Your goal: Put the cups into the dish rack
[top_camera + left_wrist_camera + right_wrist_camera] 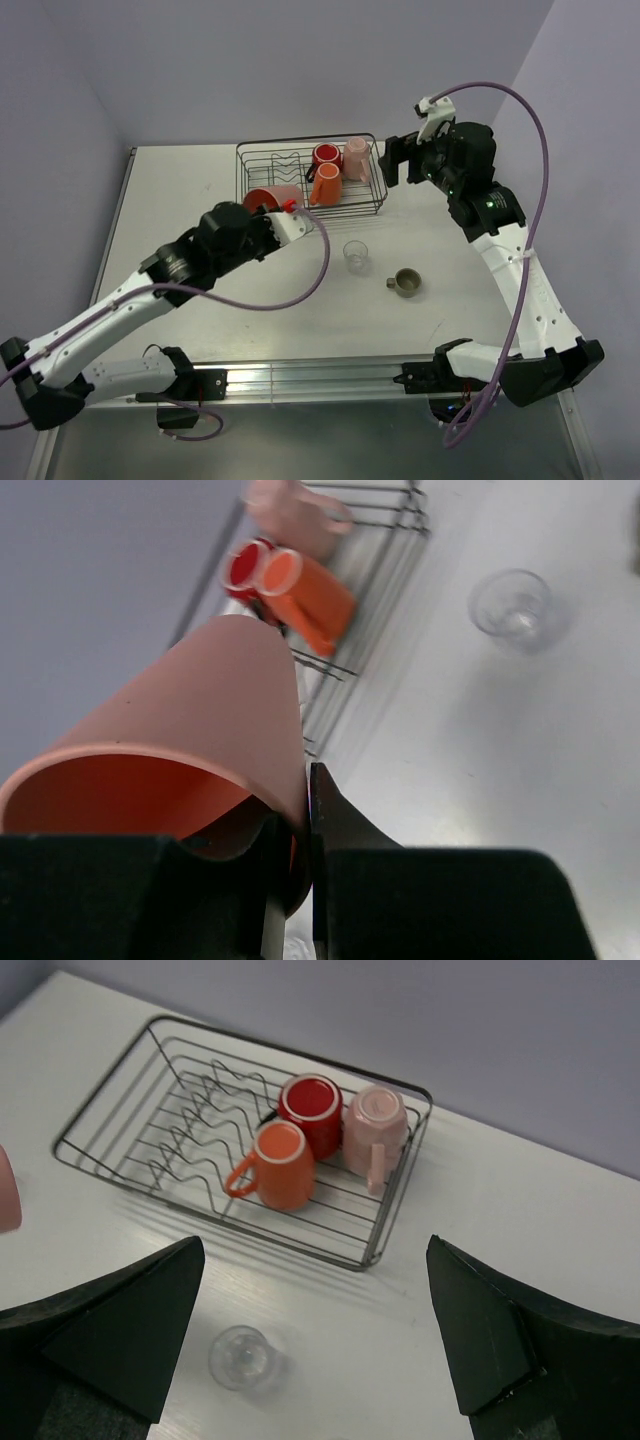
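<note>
Step in hand: passing the tumbler (200, 710) to my right gripper.

1. Grip state. My left gripper (300, 820) is closed on the tumbler's wall at the rim, one finger inside and one outside. The tumbler lies tilted, mouth toward my wrist and base toward the rack. It sits at the rack's near-left edge; whether it touches the wire I cannot tell.

2. Target. The right end already holds the orange mug (280, 1165), red mug (310, 1110) and pink mug (375, 1125), all upside down. The left end and the prongs (215, 1110) are free. I would aim for the left end, well apart from the three mugs.

3. Method after the handover. Clear the rim wire first, then roll the wrist so the mouth faces down. Lower until the rim rests across the floor wires. Release only then (a wall pinch is likely to let the tumbler swing if opened early). Withdraw the inner finger straight out to avoid tipping it.

4. Other arm. My right gripper (393, 165) hangs wide open and empty beside the rack's right end. Bring it in to take the tumbler.

5. Remaining on the table (180, 190): two glasses (355, 255) and a grey mug (405, 283).
</note>
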Robot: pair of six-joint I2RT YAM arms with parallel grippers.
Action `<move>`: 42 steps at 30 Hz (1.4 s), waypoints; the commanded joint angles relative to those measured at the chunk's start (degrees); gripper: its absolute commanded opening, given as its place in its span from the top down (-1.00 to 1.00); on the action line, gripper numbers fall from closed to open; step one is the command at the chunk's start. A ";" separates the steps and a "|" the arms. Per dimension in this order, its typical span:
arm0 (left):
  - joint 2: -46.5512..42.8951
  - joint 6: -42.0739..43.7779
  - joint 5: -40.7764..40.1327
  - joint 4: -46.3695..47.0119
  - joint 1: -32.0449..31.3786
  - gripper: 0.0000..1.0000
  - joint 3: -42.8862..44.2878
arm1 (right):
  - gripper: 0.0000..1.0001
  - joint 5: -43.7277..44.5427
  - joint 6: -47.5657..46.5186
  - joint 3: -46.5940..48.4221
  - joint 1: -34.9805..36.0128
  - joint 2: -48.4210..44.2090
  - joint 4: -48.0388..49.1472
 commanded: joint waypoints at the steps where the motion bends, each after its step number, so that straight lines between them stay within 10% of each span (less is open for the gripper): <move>1: -7.24 8.37 -15.95 24.42 -3.02 0.99 -9.77 | -1.00 -6.78 6.25 4.79 -1.20 0.49 -0.81; 8: -13.17 34.13 -20.90 77.73 -6.01 0.99 -33.75 | -1.00 -20.48 18.55 11.38 -1.82 1.98 0.24; 15: -7.81 57.35 -8.79 116.27 -6.02 0.99 -51.36 | -1.00 -33.74 30.15 11.39 -1.73 7.33 6.30; 25: -8.07 64.31 2.30 120.72 -6.02 1.00 -59.02 | -1.00 -50.11 41.24 10.24 5.39 13.93 17.64; 42: -2.79 67.65 2.39 127.49 -6.02 0.99 -57.17 | -1.00 -47.25 43.36 6.72 10.93 17.89 20.56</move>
